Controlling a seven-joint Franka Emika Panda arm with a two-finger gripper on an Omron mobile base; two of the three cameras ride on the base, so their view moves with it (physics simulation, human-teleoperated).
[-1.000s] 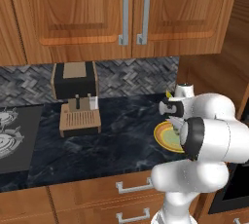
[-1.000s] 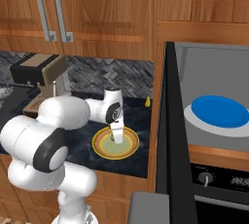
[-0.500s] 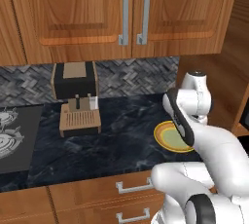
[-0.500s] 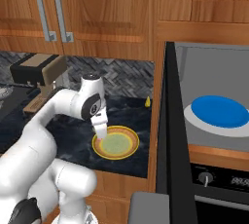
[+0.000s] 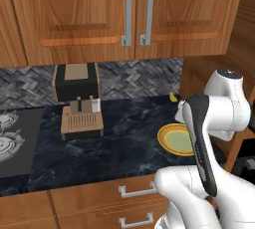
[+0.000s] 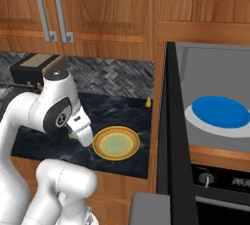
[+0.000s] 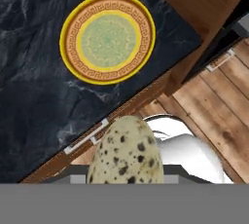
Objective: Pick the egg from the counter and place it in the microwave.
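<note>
Speckled tan egg [image 7: 127,152] grasped in the clenched jaws, raised above the near edge of the dark marbled bench [image 5: 129,138]. Below it on the bench, a round plate [image 6: 116,144] with yellow rim and green centre. Small yellow pointed item [image 6: 148,102] at the far side of the bench, by the wall. To the right, open microwave [image 6: 215,87] with grey walls and a blue disc [image 6: 220,112] on its turntable.
</note>
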